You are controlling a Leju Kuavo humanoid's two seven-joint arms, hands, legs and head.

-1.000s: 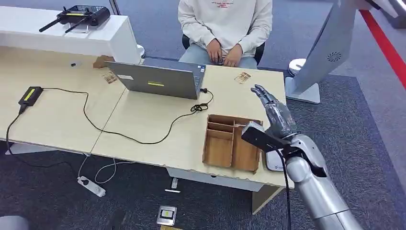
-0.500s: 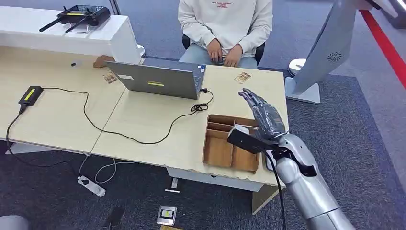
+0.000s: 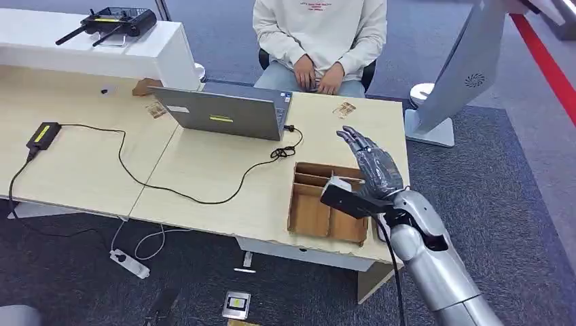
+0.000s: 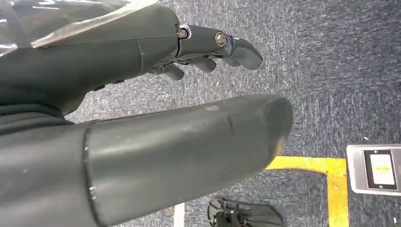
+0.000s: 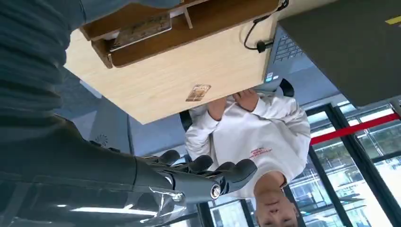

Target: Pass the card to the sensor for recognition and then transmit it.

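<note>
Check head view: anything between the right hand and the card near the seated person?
Nothing. In the head view, bare tabletop separates the right hand, fingers spread over the wooden organizer, from the card.

shiny silver right arm with rounded shells, black cable running up along it, black boxy camera block at the wrist, right hand dark grey, left hand same grey, fat thumb, little silver screws

A small brown patterned card lies flat on the far right of the light wooden table.
</note>
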